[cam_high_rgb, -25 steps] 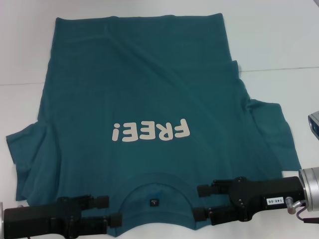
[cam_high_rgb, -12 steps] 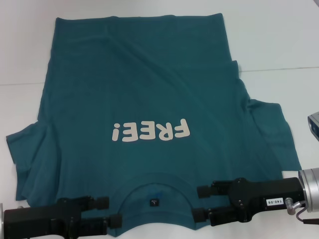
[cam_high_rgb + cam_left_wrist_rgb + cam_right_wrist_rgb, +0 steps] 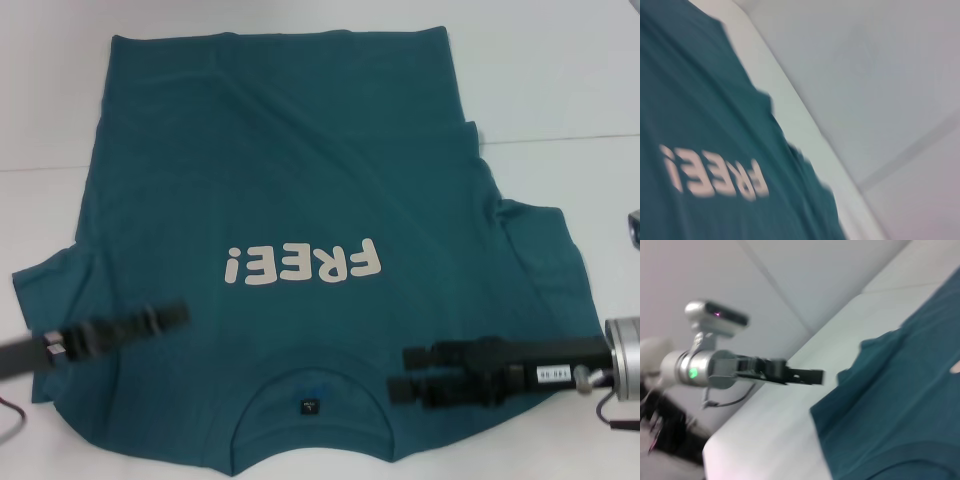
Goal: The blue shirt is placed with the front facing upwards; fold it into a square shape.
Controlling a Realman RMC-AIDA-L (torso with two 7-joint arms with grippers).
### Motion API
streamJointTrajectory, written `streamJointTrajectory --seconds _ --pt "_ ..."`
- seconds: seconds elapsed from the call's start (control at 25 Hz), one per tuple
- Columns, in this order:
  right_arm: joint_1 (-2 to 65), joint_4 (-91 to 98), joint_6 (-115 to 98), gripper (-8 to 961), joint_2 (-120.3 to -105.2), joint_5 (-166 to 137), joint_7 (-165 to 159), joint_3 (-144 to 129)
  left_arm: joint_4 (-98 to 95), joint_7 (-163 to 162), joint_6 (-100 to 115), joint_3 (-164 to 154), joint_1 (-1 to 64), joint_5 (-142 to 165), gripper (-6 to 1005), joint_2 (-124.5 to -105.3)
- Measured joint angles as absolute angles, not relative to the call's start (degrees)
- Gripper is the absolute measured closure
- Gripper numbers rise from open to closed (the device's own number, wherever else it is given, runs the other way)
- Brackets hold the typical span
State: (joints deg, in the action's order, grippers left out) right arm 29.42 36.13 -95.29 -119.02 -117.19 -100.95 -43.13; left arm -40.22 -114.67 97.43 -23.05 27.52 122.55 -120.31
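Teal cotton is covering most of the white table (image 3: 560,80): the blue shirt (image 3: 290,180) is lying flat, print side up, hem at 12 o'clock and collar (image 3: 310,385) at 6, with the FREE! lettering (image 3: 303,265) reading upside down from the head camera.

Starting over at 9 o'clock, the left gripper (image 3: 170,318) is hanging above the left sleeve (image 3: 50,300), streaked with motion blur. Can't tell if its fingers are apart or together, honestly. Nothing is pinched in it as far as I can see.

Moving across to about 4 o'clock, the right gripper (image 3: 398,373) is hovering over the right shoulder, just beside the collar. Its two fingers are looking narrow, nearly stacked, and I'm not seeing any cloth between them.

What's worrying me: the right sleeve (image 3: 545,260) is already bunching and creasing, so if either side is grabbing just the top layer, or only one layer of that wrinkled patch, the fold is going to come out lopsided rather than square. The two grippers are sitting at about the same height, but lifting unevenly could still be dragging the whole shirt sideways.
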Motion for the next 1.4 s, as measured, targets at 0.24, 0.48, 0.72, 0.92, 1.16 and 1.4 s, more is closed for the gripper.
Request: streamJointTrajectory --seconds 0.24,0.48,0.72,0.92,1.16,1.4 --pt "30.6 36.2 -93.7 37 -118.87 -116.6 -107.6 -38.8 -39.8 -125.1 93.4 -16.0 28.0 121.4 127 -119.7" --pt "31.5 35.7 -90.5 37 -118.28 -111.9 -116.1 -35.1 -37.8 -129.9 84.4 -13.8 27.1 121.1 127 -119.67" --pt "32.0 35.7 -89.6 37 -118.22 -108.6 -117.4 -35.2 -36.2 -130.3 80.1 -13.8 26.7 121.5 126 -119.41" --pt "32.2 35.6 -89.6 38 -118.14 -109.3 -117.5 -36.1 -36.5 -130.9 77.1 -13.9 26.3 121.7 127 -119.25" --pt "31.8 35.3 -89.1 37 -118.0 -109.3 -117.5 -36.1 -37.8 -133.0 75.4 -13.8 25.3 121.8 127 -119.01" --pt "31.8 34.1 -88.4 37 -117.3 -109.3 -117.5 -36.1 -38.3 -134.8 74.7 -13.8 24.3 121.9 127 -118.92"
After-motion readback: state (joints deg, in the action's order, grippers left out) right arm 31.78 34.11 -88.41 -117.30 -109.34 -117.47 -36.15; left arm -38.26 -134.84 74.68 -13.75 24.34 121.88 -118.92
